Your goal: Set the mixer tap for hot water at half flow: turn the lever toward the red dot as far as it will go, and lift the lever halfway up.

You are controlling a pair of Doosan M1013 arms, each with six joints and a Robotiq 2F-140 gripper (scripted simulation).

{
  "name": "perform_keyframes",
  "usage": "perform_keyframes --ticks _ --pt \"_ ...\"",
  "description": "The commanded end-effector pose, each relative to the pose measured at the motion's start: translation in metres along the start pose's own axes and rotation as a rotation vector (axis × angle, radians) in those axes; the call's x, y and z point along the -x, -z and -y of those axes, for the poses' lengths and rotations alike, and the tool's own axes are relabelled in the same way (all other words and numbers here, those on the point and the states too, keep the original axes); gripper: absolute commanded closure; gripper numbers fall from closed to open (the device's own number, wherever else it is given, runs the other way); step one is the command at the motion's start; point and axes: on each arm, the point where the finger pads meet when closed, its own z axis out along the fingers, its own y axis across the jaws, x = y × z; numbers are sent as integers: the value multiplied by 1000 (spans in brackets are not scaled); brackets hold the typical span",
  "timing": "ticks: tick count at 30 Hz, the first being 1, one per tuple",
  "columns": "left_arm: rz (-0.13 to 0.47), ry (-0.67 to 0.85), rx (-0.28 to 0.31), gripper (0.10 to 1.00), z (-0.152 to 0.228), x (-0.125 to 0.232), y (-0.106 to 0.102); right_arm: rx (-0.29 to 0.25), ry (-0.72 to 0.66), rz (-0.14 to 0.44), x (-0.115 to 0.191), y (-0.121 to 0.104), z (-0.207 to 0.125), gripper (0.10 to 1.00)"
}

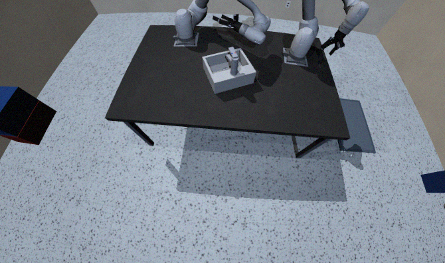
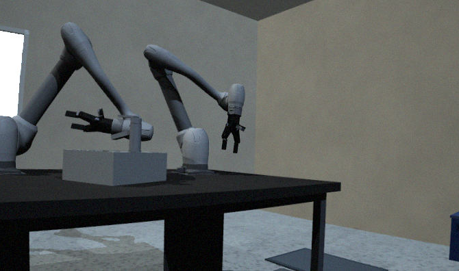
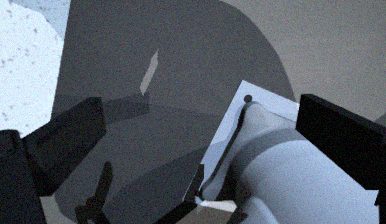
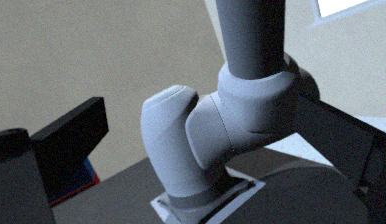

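The mixer tap [image 1: 234,67] [image 2: 135,135] stands upright on the rim of a white box-shaped basin [image 1: 234,84] [image 2: 88,166]. Its flat lever [image 1: 232,52] [image 2: 125,116] tops the column and looks about level in the exterior view; small red and blue marks show on it, too small to place exactly. The spout [image 2: 120,135] points over the basin. My left gripper [image 1: 327,50] [image 2: 229,150] [image 3: 201,113] is open, pointing down beyond the table's end, far from the tap. My right gripper [image 1: 218,16] [image 2: 69,120] [image 4: 201,113] is open, roughly horizontal behind the basin, fingers pointing away from the tap.
The basin sits on the dark table [image 1: 175,103] [image 2: 262,187]. The right arm's base [image 1: 185,34] [image 4: 176,155] and the left arm's base [image 1: 298,50] [image 2: 195,150] [image 3: 294,175] stand at the back. The right arm's wrist [image 1: 254,33] hangs just behind the tap.
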Motion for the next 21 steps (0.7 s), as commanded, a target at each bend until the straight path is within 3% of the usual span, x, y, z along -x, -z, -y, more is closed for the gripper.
perform_keyframes --ticks 1,13,15,21 --pt "10 -100 -8 98 -2 -22 12 6 -36 17 0 -2 0 98" --pt "56 -678 -38 98 -66 -149 65 78 -343 143 9 -17 0 98" --pt "56 -678 -38 98 -66 -149 65 78 -343 143 9 -17 0 98" --pt "82 -1012 -52 98 -140 -212 87 156 -569 222 16 -25 0 98"
